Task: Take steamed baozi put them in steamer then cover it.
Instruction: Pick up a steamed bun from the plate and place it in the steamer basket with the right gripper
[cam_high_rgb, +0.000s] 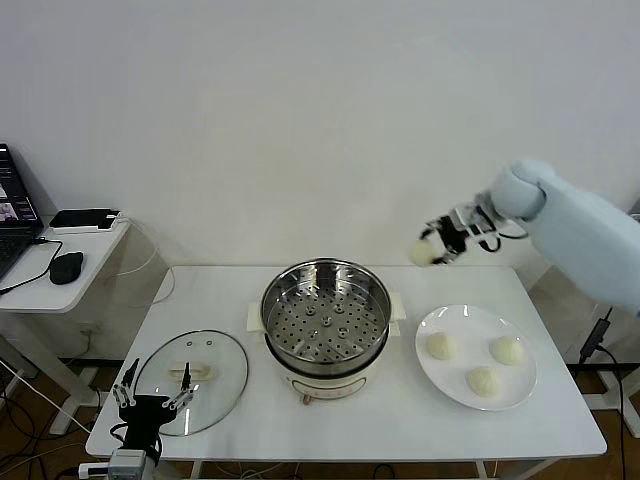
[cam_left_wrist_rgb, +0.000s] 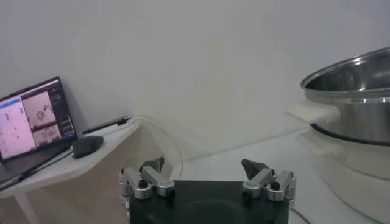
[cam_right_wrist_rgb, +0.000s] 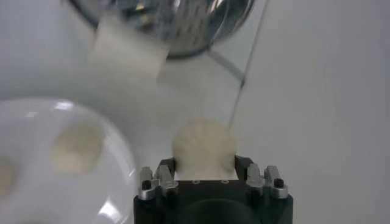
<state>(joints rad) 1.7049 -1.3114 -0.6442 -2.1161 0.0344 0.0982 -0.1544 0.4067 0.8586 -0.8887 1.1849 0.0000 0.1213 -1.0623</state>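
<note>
I am holding one baozi (cam_high_rgb: 428, 250) in my right fingers (cam_right_wrist_rgb: 205, 163), closed on it, above the bench's (cam_high_rgb: 400, 420) far right edge. Three more are lying on the plate (cam_high_rgb: 450, 385) beside the steamer (cam_high_rgb: 325, 315). My left fingers (cam_high_rgb: 152, 400), spread wide and holding nothing, are hovering over the cover (cam_high_rgb: 215, 385) at the near left corner.

steamer (cam_high_rgb: 326, 325) sits between cover (cam_high_rgb: 195, 380), left, and plate (cam_high_rgb: 440, 375), right.

Lab or office: bare white wall; laptop (cam_high_rgb: 12, 215) on side desk (cam_high_rgb: 70, 285).
</note>
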